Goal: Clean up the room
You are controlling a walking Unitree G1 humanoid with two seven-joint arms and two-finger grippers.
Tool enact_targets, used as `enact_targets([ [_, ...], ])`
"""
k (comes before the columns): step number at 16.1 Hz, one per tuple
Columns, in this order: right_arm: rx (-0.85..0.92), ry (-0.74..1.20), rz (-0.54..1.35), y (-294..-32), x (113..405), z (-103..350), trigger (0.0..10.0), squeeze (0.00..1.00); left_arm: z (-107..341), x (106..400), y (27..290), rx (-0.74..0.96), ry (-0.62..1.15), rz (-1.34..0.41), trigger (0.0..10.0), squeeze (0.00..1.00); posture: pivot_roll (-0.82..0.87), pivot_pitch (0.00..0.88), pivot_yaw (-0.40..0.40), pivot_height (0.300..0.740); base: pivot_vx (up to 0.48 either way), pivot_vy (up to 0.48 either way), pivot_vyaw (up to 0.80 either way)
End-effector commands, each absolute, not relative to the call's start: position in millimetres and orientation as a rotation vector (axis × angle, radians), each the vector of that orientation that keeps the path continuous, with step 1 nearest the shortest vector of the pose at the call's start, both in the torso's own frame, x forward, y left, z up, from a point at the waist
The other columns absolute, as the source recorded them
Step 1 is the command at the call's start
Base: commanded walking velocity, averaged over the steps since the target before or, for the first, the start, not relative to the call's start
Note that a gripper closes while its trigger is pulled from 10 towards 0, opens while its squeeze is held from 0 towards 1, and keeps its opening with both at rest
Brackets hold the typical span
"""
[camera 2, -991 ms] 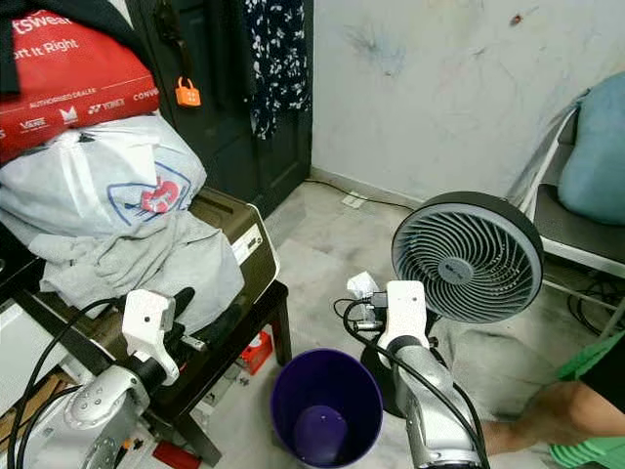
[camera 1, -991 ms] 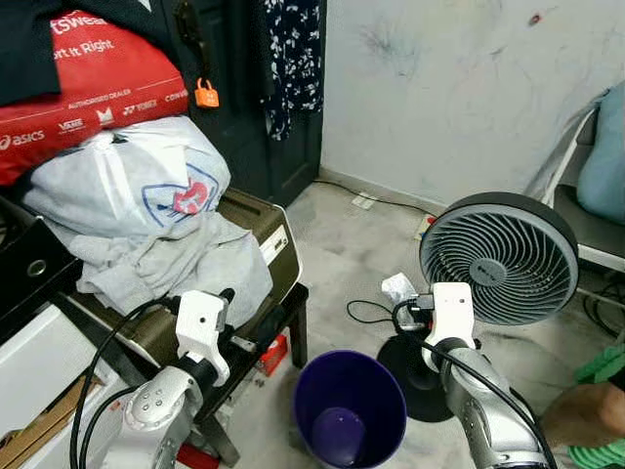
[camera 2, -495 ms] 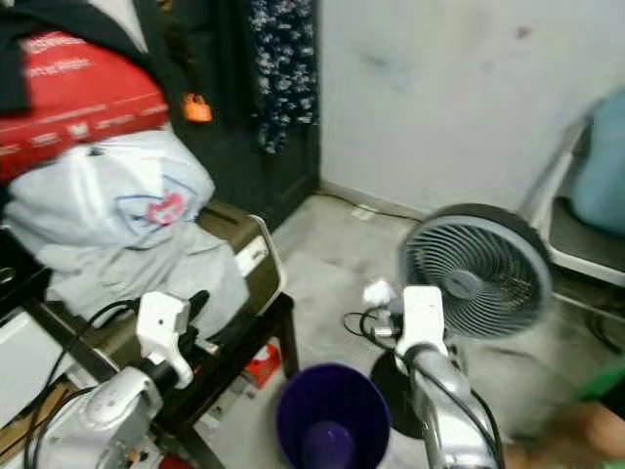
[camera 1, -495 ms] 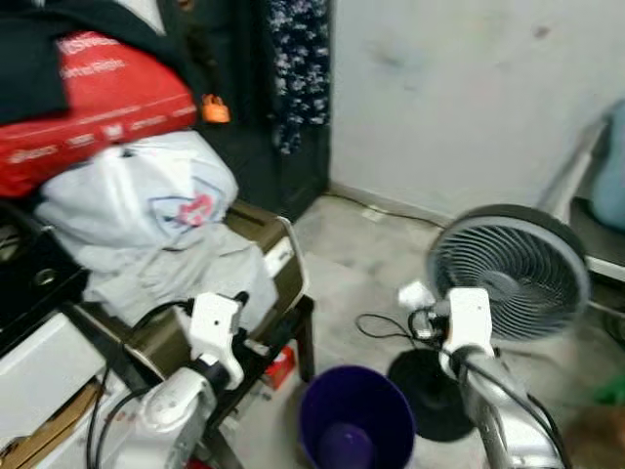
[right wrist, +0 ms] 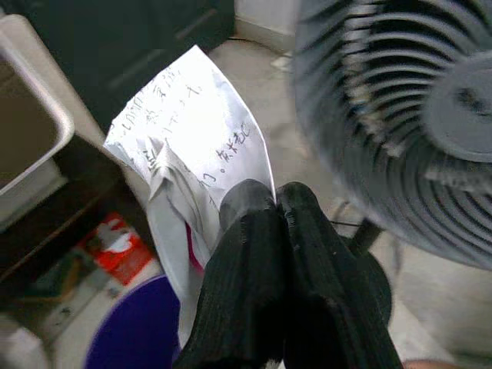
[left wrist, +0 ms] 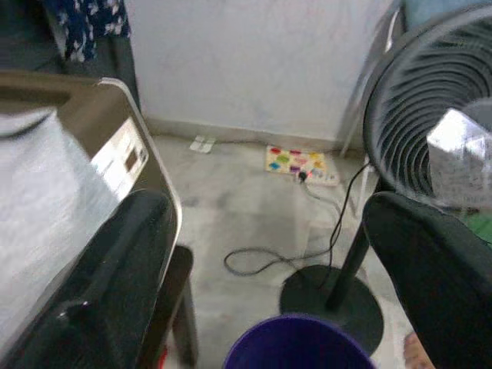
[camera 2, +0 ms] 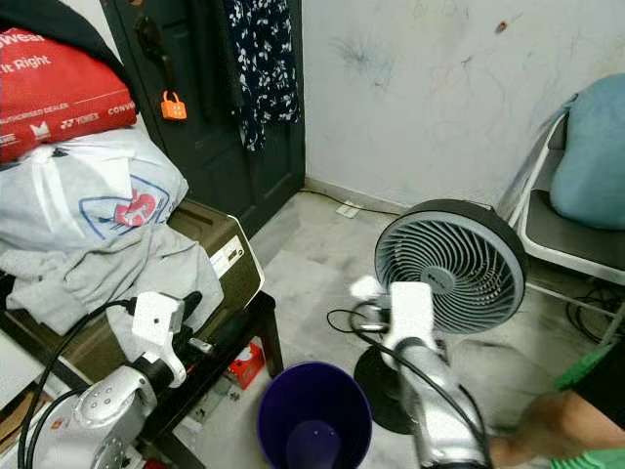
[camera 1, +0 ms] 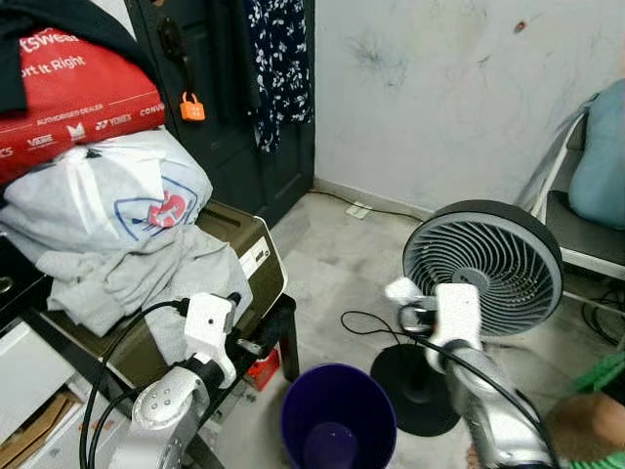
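Grey tiled floor (camera 1: pixel 332 264) holds a purple bin (camera 1: pixel 338 426) beside a standing fan (camera 1: pixel 483 269), while the right gripper (right wrist: pixel 275 201), fingers pinched together on a crumpled paper (right wrist: pixel 188 146), hangs up and to the right of the bin's mouth and the left gripper (left wrist: pixel 269 254) hovers spread wide.

Motion-blurred right arm (camera 1: pixel 488 391), fan (left wrist: pixel 438 138)

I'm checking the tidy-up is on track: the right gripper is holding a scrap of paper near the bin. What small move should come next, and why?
Probably bring the right gripper over the round purple waste bin and lower it before releasing. Its fingers are shut on the crumpled white handwritten paper, held beside the grey floor fan, up and to the right of the bin's open mouth.
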State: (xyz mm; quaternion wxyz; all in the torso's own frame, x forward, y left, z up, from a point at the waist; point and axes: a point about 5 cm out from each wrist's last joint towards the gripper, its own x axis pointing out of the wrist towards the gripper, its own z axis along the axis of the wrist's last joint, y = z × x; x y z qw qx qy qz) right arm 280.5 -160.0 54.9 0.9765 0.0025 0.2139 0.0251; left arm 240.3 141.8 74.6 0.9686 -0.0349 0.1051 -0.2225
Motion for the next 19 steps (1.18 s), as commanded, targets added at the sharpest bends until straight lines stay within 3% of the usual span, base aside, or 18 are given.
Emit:
enact_targets([
  [1,-0.005,0.422,0.040,-159.6,284.9,57.3,10.0,0.00,73.2,243.3,145.4,-0.039,0.223,-0.445,10.0,0.00,-0.13,0.000,0.018,0.740,0.000,0.000,0.00],
  [13,0.053,0.518,0.056,-123.0,295.6,25.3,10.0,0.00,8.8,251.5,157.7,0.202,0.501,-0.595,10.0,0.00,-0.12,0.000,0.107,0.740,0.000,0.000,0.00],
  [16,0.105,0.637,0.032,-110.8,289.1,4.0,10.0,0.00,-7.9,253.1,165.9,0.280,0.578,-0.586,10.0,0.00,-0.11,0.000,0.117,0.740,0.000,0.000,0.00],
  [19,0.134,0.789,0.063,-88.2,275.1,-15.3,10.0,0.00,-2.9,258.1,167.5,0.289,0.548,-0.585,10.0,0.00,-0.10,0.000,0.116,0.740,0.000,0.000,0.00],
])
